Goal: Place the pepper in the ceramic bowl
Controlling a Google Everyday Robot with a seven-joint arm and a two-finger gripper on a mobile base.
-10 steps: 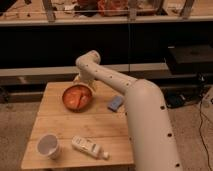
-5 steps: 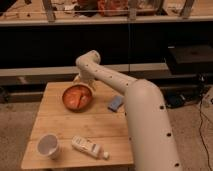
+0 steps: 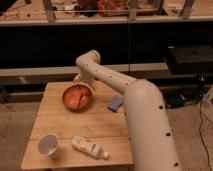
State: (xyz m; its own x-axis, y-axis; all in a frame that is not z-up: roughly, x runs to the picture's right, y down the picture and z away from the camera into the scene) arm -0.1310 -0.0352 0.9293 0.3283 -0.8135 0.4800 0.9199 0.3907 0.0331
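The ceramic bowl is orange-brown and sits on the far left part of the wooden table. An orange-red elongated shape, the pepper, lies inside the bowl. My white arm reaches from the lower right over the table. My gripper is at the bowl's far rim, just above it, mostly hidden behind the arm's last joint.
A white cup stands at the table's front left. A white bottle lies on its side at the front middle. A small blue-grey object lies right of the bowl. Dark shelving stands behind the table.
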